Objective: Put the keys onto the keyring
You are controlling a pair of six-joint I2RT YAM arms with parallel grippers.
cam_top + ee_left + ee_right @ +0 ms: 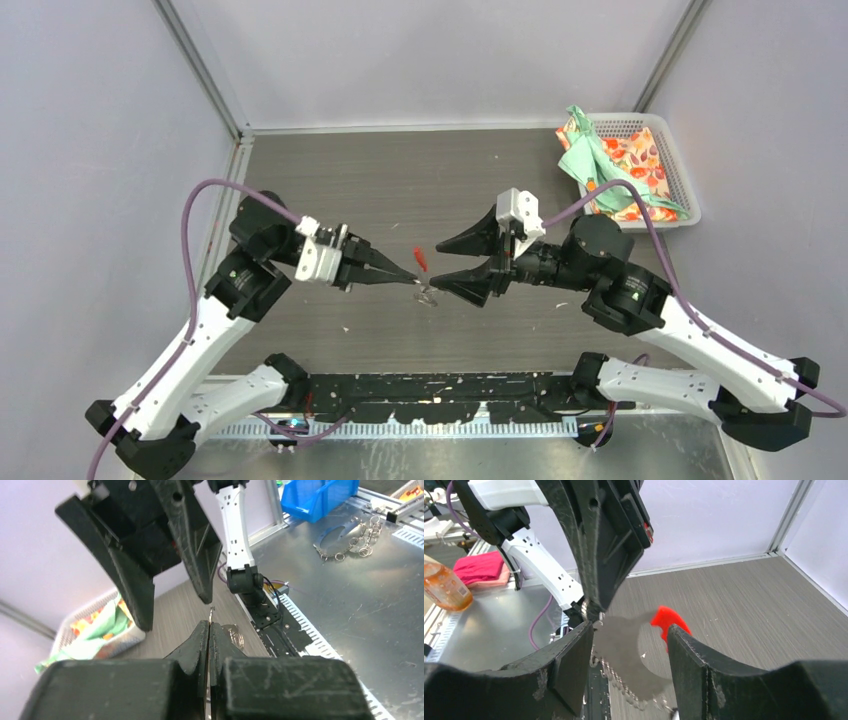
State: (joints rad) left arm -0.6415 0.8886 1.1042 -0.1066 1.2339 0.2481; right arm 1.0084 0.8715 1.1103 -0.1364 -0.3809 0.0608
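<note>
The keyring (428, 294) is a light, limp chain loop that will likely sag and swing, and its thin links look slippery. The stiff red tab (669, 621) seems the surest place to pinch, leaving the loop free for threading. Just left of the red tab, the left fingers (385, 268) are pressed fully together on a sliver of metal, seemingly the loop itself. Right of the red tab, the right fingers (470, 240) stand wide apart, stopping short of the tab and gripping nothing. The keys I cannot make out.
</note>
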